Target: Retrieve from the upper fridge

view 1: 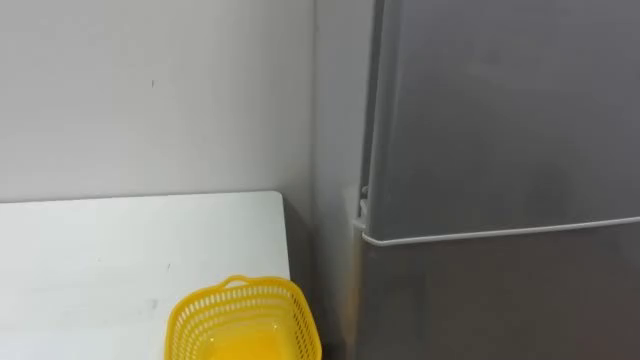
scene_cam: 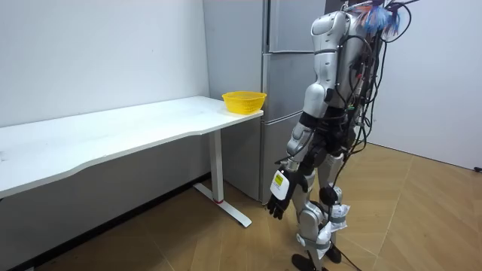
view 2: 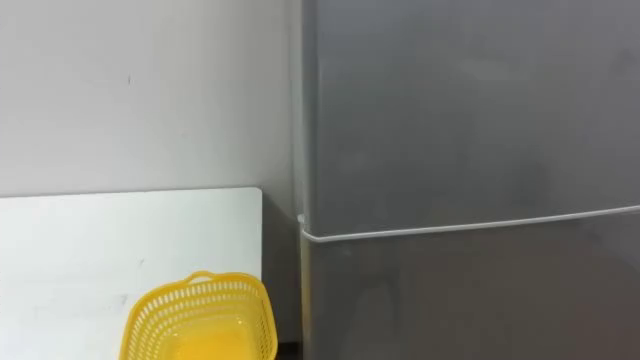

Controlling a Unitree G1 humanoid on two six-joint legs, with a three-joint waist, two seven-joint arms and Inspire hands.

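Nothing is done yet, I'd say: the upper fridge door (view 1: 500,110), filling the right of the frame, is closed, so whatever is to be fetched must lie unseen behind it. The left robot hand (scene_cam: 280,197) hangs low, fingers relaxed, empty. A yellow basket (view 1: 243,318) waits lower centre on the surface (view 1: 120,250).

Standing upright; left arm hangs at side, slightly bent; left hand (scene_cam: 278,198) low, fingers relaxed, holding nothing
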